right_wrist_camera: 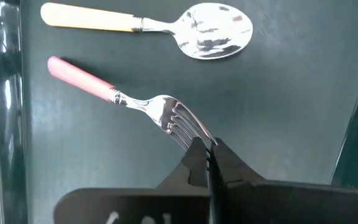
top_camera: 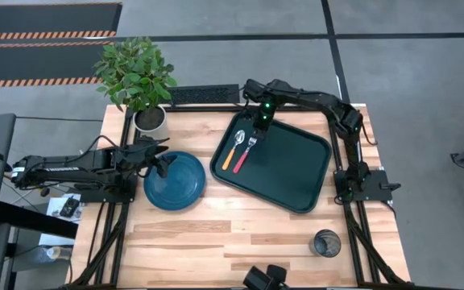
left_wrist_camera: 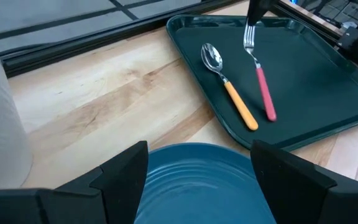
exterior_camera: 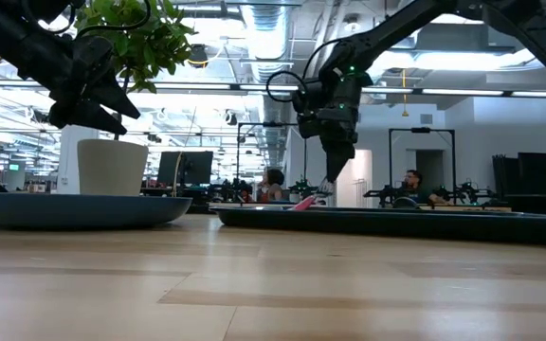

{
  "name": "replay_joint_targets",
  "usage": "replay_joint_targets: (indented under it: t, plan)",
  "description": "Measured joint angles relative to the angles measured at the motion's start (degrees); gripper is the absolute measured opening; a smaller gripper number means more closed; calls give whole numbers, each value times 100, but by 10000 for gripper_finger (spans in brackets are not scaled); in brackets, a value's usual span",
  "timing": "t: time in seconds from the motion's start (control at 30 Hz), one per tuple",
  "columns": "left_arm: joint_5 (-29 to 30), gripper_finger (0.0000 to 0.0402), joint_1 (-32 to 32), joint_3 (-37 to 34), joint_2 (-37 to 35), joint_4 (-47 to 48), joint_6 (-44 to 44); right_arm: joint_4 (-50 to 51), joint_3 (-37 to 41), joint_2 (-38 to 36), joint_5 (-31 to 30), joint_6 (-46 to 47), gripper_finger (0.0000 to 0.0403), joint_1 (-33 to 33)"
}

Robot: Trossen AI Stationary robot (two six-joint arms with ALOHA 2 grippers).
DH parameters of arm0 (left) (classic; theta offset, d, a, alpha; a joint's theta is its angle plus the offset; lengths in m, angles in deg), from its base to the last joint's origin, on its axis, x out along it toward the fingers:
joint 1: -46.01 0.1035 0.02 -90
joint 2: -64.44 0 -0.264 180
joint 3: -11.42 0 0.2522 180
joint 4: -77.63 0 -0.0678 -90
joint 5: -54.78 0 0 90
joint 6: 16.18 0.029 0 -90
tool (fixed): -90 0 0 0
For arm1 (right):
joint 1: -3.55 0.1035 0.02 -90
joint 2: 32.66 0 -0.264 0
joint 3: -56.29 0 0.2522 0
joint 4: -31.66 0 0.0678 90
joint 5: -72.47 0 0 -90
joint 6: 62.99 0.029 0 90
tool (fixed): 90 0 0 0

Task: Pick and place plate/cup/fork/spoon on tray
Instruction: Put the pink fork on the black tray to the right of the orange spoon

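Placing the fork (right_wrist_camera: 135,99) on the tray (top_camera: 296,173), right beside the spoon (top_camera: 233,149). Right gripper (right_wrist_camera: 205,149) pinched shut on the tines; needs opening next. Left gripper (left_wrist_camera: 197,165) wide open over the plate (top_camera: 174,180), empty. Cup (top_camera: 325,242) still off-tray.

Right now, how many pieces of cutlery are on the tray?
2. The orange-handled metal spoon lies near the dark rectangular tray's left edge. Beside it, the red-handled metal fork has its tines pinched in the right gripper's fingers. None looks hidden.
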Motion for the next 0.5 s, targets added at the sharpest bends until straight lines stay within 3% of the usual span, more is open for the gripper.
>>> replay_joint_targets:
  t: [0.33,0.5]
  plan:
    - [-5,269,2,0,-1,3,32,393,-421,737,-134,23,0,40]
    - [-2,269,2,0,-1,0,41,358,-681,756,-176,27,0,46]
